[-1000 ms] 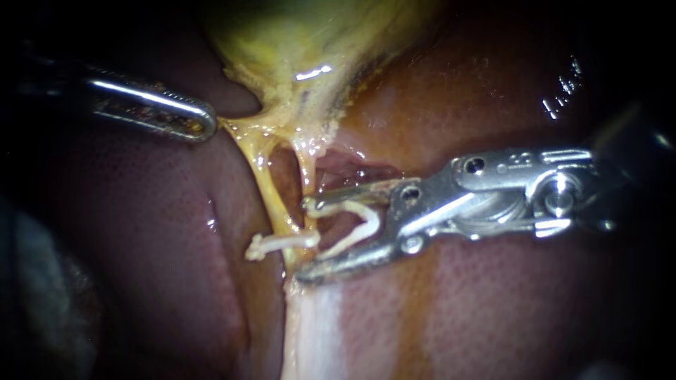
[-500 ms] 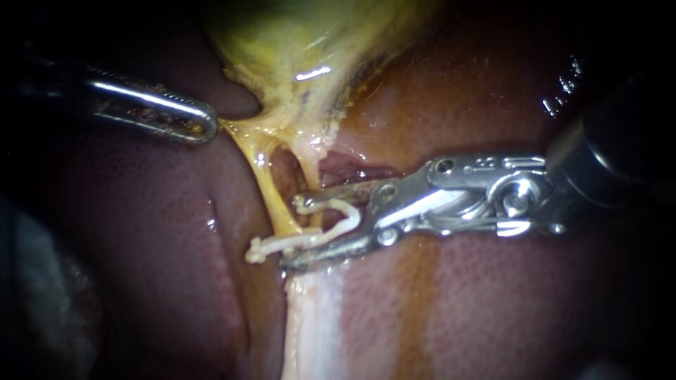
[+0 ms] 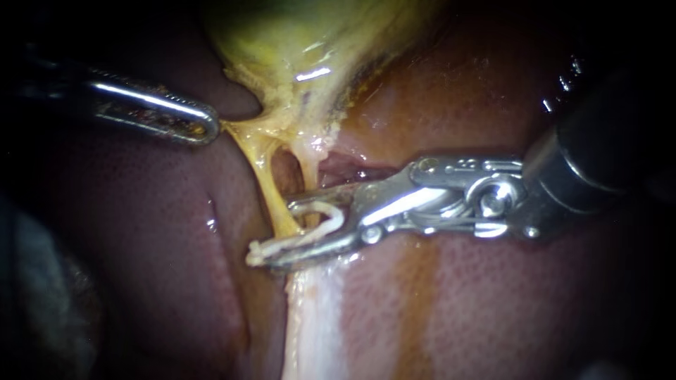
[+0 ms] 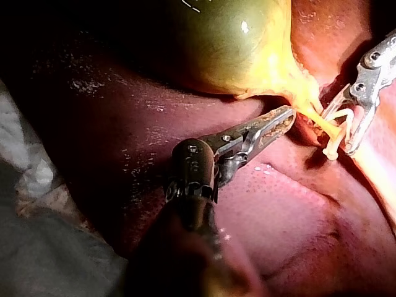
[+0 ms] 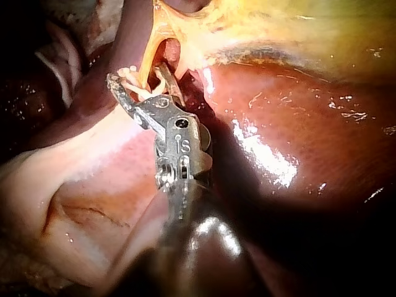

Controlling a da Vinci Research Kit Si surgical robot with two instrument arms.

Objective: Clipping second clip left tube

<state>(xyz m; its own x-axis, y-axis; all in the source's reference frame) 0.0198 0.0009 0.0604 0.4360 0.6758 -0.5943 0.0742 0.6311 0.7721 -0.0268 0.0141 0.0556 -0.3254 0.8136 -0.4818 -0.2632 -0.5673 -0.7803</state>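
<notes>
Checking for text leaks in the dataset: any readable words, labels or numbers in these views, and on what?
No text can be quoted.
right instrument: small engraved marks on its metal wrist, too small and blurred to read.
left instrument: faint marks on its wrist housing, unreadable.
liver, gallbladder, clip: no text or labels.

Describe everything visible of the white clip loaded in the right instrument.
The clip is white, plastic-looking and V-shaped, its two legs joined at the back and spread apart, so it is unclosed. It sits within the pincer of the right instrument, a leg against each half. The yellowish left tube lies in its open mouth. Right beside it, another clip is shut across that tube. The liver lies behind.
</notes>
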